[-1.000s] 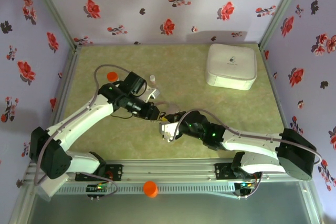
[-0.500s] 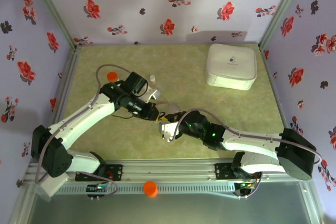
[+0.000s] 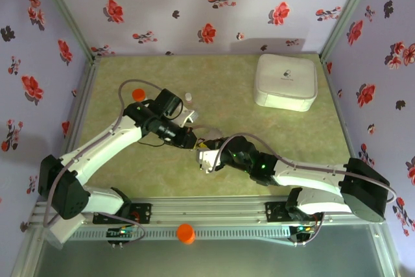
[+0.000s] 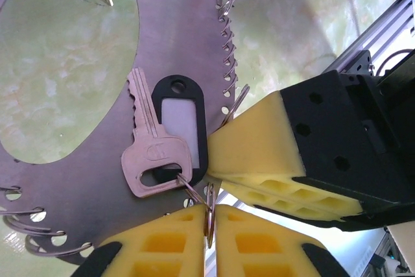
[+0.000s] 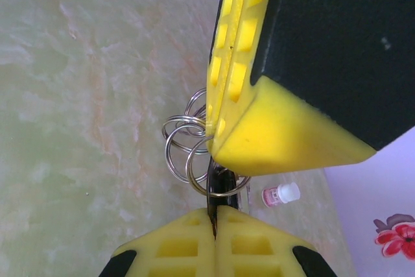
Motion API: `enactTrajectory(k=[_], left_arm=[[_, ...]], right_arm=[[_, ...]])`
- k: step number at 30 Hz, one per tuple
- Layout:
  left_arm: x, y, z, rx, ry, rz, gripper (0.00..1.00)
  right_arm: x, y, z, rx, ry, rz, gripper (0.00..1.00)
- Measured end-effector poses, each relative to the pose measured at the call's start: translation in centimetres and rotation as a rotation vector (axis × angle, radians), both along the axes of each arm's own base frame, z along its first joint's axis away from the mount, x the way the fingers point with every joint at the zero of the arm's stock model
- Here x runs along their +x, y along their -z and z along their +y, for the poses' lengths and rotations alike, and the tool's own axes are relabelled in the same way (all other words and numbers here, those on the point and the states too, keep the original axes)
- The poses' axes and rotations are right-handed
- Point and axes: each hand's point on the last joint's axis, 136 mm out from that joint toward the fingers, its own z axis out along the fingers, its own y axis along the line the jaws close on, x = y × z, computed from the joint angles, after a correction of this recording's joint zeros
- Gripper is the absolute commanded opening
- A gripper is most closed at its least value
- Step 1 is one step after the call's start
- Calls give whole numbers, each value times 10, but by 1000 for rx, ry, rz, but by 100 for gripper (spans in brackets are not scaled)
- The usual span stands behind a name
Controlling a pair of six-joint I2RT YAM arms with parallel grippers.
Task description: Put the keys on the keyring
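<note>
In the left wrist view the keyring (image 4: 168,37) is a flat dark-grey metal loop whose rim is lined with small wire rings. A silver key (image 4: 152,154) with a black plastic tag (image 4: 181,118) lies against it. The key hangs from a small split ring (image 4: 209,215), and my left gripper (image 4: 211,211) is shut on that ring. My right gripper (image 5: 214,212) is shut on the keyring's thin dark edge (image 5: 220,183), with several loose split rings (image 5: 178,141) just beyond. In the top view the left gripper (image 3: 192,141) and the right gripper (image 3: 204,158) meet, nearly touching, above the table's middle.
A white rounded-square box (image 3: 286,81) stands at the back right of the green table (image 3: 292,141). A small white bottle (image 3: 189,98) and an orange cap (image 3: 137,94) lie behind the left arm. Flowered walls close in three sides.
My left gripper's fingers have closed tighter on the small split ring. The right gripper has shifted slightly left and stayed shut.
</note>
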Motion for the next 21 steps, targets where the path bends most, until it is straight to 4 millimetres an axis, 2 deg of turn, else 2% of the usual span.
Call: enactTrajectory(k=[8, 14, 17, 21], left_arm=[[4, -2, -3, -13, -5, -18, 11], [6, -2, -1, -3, -14, -29, 1], [7, -3, 0, 1, -12, -45, 0], [10, -7, 3, 28, 23, -143, 0]], right_arm=[[0, -1, 2, 10, 3, -1, 0], [1, -1, 1, 12, 13, 3, 0], [2, -2, 1, 23, 21, 13, 0], [2, -9, -2, 65, 41, 46, 33]])
